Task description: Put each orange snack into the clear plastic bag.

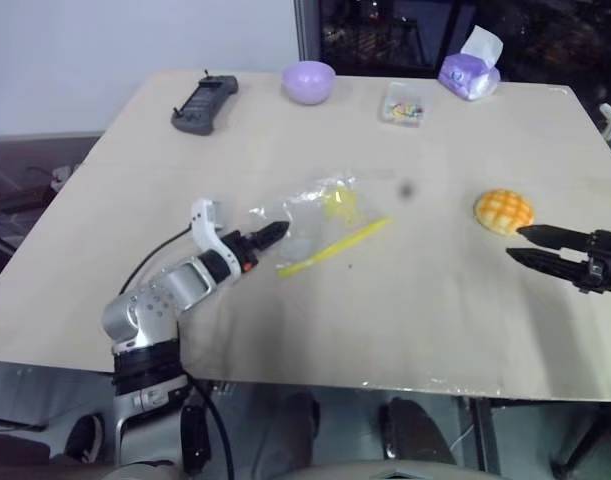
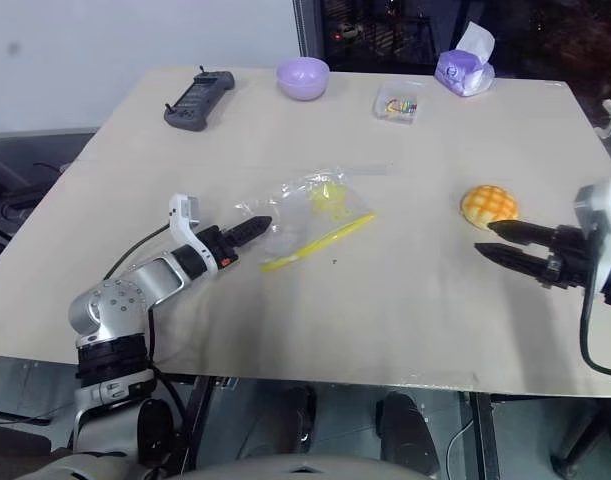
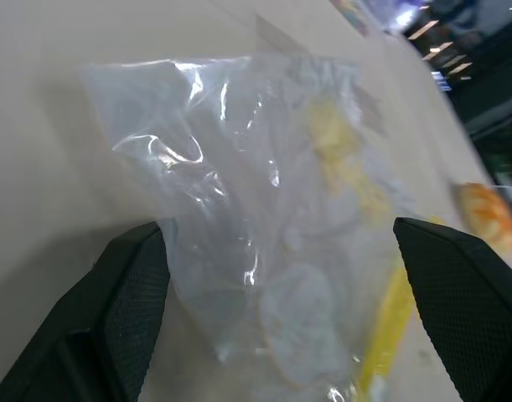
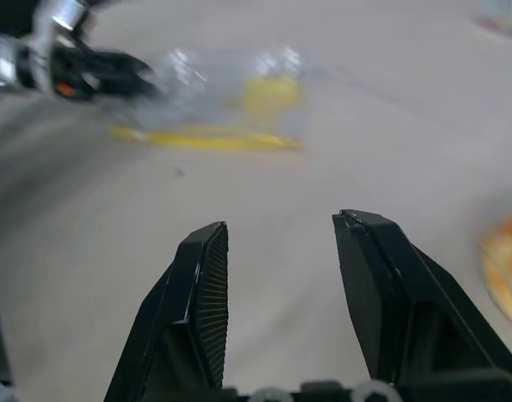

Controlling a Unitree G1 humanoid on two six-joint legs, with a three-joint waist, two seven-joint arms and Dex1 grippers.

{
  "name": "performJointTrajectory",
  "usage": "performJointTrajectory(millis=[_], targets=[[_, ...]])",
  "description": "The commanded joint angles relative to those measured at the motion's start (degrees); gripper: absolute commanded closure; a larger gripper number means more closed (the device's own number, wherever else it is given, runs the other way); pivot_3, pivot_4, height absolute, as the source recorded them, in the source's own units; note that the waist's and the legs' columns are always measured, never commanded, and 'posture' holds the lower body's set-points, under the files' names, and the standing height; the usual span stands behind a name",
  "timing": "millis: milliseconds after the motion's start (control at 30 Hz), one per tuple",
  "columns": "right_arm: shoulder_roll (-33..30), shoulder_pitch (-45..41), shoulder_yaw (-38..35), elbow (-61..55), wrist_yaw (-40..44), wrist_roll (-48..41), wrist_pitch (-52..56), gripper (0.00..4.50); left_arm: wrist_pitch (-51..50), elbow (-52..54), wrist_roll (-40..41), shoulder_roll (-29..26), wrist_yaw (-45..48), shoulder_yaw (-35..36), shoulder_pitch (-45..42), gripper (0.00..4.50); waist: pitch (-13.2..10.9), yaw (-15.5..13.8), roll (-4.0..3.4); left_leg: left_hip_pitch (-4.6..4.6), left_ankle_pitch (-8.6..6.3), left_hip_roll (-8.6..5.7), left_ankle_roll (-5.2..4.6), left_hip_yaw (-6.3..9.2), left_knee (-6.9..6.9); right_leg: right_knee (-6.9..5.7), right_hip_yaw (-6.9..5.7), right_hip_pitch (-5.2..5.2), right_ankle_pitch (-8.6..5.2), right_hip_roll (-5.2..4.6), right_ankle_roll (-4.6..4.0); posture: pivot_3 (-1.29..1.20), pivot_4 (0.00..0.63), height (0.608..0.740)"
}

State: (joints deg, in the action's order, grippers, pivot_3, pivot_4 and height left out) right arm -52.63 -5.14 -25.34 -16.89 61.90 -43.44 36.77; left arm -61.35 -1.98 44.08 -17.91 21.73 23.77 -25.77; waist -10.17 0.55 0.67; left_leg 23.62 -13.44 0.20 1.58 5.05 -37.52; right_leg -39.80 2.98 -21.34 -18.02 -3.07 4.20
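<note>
The clear plastic bag [image 1: 320, 222] lies flat near the table's middle, its yellow zip strip [image 1: 335, 247] on the side towards me and a small pale yellow item inside. My left gripper [image 1: 271, 236] is at the bag's left end. In the left wrist view its fingers [image 3: 130, 293] stand wide open with the bag's [image 3: 256, 209] crinkled end between them, unpinched. The orange snack [image 1: 503, 211], a domed bun with a grid top, sits on the table to the right. My right gripper [image 1: 517, 244] hovers just in front of the bun, open and empty, pointing left.
Along the table's far edge stand a black handheld controller [image 1: 205, 103], a purple bowl [image 1: 308, 82], a small clear box of colourful bits [image 1: 402, 103] and a purple tissue pack [image 1: 470, 72]. The table's near edge [image 1: 285, 375] runs below both arms.
</note>
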Motion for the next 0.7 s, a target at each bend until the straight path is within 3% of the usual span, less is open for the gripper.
performJointTrajectory(millis=[33, 233, 533, 567, 700], targets=[[0.4, -0.5, -0.4, -4.0, 0.2, -4.3, 1.5, 2.32, -2.7, -2.9, 0.6, 0.9, -1.3, -0.9, 0.0, 0.1, 0.0, -0.1, 0.0, -0.01, 0.0, 0.0, 0.0, 0.03, -0.01, 0.0, -0.03, 0.03, 0.0, 0.0, 0.0, 0.0, 0.15, 0.74], [0.4, 0.2, -0.1, -5.3, 1.2, -6.2, 1.7, 2.32, -5.0, -6.2, 3.6, 3.1, -3.7, 2.1, -2.6, 0.1, 0.0, -0.2, 0.0, -0.09, 0.0, -0.05, 0.0, 0.06, -0.03, 0.03, -0.07, 0.14, 0.0, -0.04, 0.0, 0.0, 0.15, 0.74], [0.2, 0.7, 0.7, -4.5, 1.6, -5.3, 0.8, 2.32, -5.6, -8.2, 6.5, 4.9, -4.1, 3.8, -3.4, 4.14, 0.0, 0.0, -0.02, -0.07, 0.0, -0.04, 0.0, 0.07, -0.03, 0.04, -0.08, 0.13, 0.0, -0.04, 0.0, 0.0, 0.15, 0.74], [0.3, 0.7, 0.9, -4.5, 1.6, -5.2, 0.7, 2.32, -5.7, -8.3, 7.2, 5.1, -3.8, 4.0, -3.5, 4.42, 0.0, 0.0, -0.05, -0.11, 0.0, -0.04, 0.0, 0.07, -0.03, 0.02, -0.07, 0.14, 0.0, -0.04, 0.0, 0.0, 0.15, 0.74], [0.9, 0.0, 2.8, -4.4, 0.6, -3.8, -0.1, 2.32, -7.4, -5.9, 11.8, 5.8, -3.3, 5.4, -3.4, 4.42, 0.0, 0.2, -0.03, -0.12, 0.0, -0.04, 0.0, 0.05, -0.03, 0.01, -0.05, 0.14, 0.0, -0.03, 0.0, 0.0, 0.15, 0.74]])
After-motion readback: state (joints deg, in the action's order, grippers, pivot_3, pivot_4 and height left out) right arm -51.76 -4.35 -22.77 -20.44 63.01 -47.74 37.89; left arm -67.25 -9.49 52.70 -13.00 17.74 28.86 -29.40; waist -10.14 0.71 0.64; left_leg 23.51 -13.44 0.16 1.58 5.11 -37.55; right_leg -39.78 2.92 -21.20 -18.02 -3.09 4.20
